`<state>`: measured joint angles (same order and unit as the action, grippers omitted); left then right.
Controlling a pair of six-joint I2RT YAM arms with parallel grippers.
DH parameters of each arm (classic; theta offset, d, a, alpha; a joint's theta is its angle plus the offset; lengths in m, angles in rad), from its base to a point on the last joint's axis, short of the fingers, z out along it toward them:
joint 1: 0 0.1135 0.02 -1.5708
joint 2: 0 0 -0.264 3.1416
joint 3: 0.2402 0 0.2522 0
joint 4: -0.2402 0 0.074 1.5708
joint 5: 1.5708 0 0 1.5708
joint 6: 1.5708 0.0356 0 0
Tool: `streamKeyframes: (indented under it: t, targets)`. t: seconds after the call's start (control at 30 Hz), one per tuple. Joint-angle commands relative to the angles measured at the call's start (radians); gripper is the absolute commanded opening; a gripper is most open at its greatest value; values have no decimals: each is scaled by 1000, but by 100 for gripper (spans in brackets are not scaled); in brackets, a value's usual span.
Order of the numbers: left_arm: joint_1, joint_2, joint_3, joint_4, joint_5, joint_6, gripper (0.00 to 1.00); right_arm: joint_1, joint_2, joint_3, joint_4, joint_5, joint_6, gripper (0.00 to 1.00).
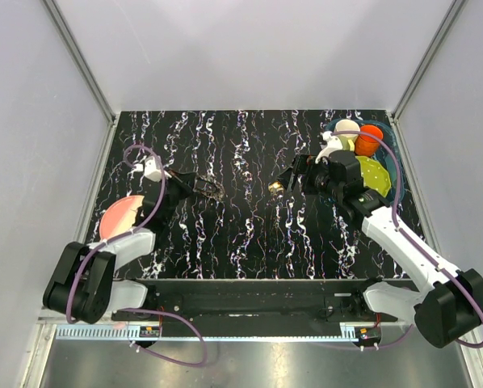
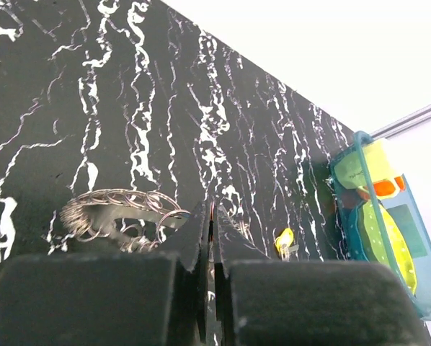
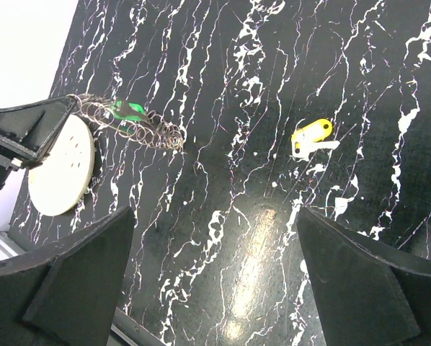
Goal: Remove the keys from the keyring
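one yellow key (image 3: 313, 135) lies loose on the bench (image 3: 360, 58); left pincer (image 2: 208, 207) clamps the keyring (image 2: 118, 205), right pincer (image 3: 215, 216) gapes.

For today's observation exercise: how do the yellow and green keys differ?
The yellow key lies loose on the table, apart from the keyring; the green key lies on the table behind the raised ring. The yellow key shows whole; the green key is partly hidden by wire. Both are small, coloured-headed.
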<state>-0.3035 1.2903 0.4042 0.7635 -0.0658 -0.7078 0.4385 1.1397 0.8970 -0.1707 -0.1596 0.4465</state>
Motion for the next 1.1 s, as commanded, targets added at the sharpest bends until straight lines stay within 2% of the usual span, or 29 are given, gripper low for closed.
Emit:
streamKeyframes:
  t: [0.0, 0.17, 0.37, 0.47, 0.5, 0.57, 0.6, 0.63, 0.7, 0.73, 0.8, 0.9, 1.07]
  targets:
    - [0, -37, -62, -289, -58, -33, 0, 5, -29, 14, -7, -20, 1, 100]
    - [0, -94, -48, -415, -124, -30, 0, 5, -18, 13, -7, -20, 1, 100]
    - [0, -27, -15, -400, -124, 5, 2, 5, -8, 25, -15, -46, 9, 100]
    - [0, 12, 47, -430, -91, 34, 16, 5, -14, 26, -39, -60, 1, 100]
    - [0, 9, 59, -444, -71, 44, 27, 5, -17, 32, -46, -67, -6, 100]
    - [0, -18, 103, -501, -52, 71, 38, 5, -26, 36, -78, -69, -19, 100]
    - [0, -35, 120, -536, -45, 102, 52, 5, -31, 46, -96, -58, -20, 100]
    - [0, -58, 142, -603, -28, 122, 56, 5, -34, 57, -125, -45, -9, 100]
    - [0, -146, 185, -665, 7, 169, 69, 5, -34, 123, -263, -2, 17, 100]
    - [0, -179, 199, -696, 27, 183, 85, 3, -44, 143, -304, 5, 32, 100]
    - [0, -278, 242, -760, 120, 229, 99, 3, -70, 167, -383, 15, 55, 100]
    - [0, -400, 277, -837, 292, 280, 99, 5, -145, 152, -405, 15, 90, 100]
    - [0, -592, 266, -842, 437, 255, 99, 6, -261, 119, -398, 9, 121, 100]
